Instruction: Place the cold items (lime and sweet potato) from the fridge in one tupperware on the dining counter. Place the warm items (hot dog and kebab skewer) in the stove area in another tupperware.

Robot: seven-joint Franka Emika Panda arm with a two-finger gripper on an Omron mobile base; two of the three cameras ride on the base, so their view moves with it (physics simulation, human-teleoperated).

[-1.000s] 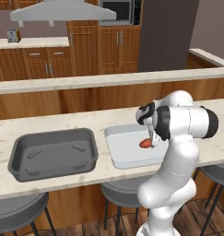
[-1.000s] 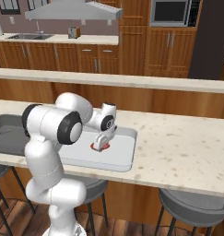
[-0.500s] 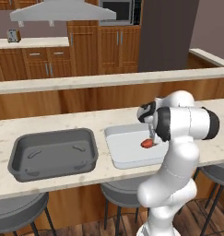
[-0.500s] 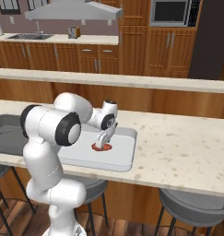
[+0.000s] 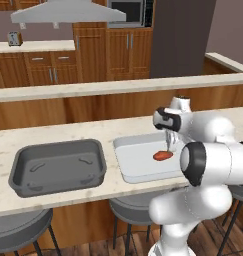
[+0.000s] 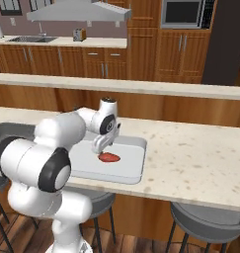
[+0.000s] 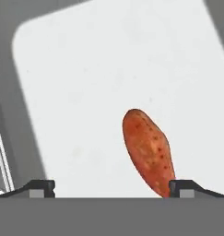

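Observation:
The reddish-orange sweet potato lies on the floor of the pale grey tupperware on the dining counter. My gripper hangs just above it and points down. It is open, and the potato's near end lies beside one fingertip, apart from both tips. A dark grey tupperware stands empty to the left. The lime, hot dog and kebab skewer are out of view.
A raised wooden ledge runs behind the counter. Round stools stand below its front edge. Bare speckled counter top stretches to the right of the pale tupperware. Kitchen cabinets and a range hood lie far behind.
My gripper has gone from shut to open and let go of the sweet potato, which now rests in the pale tupperware. The arm has moved noticeably, and the gripper has risen slightly.

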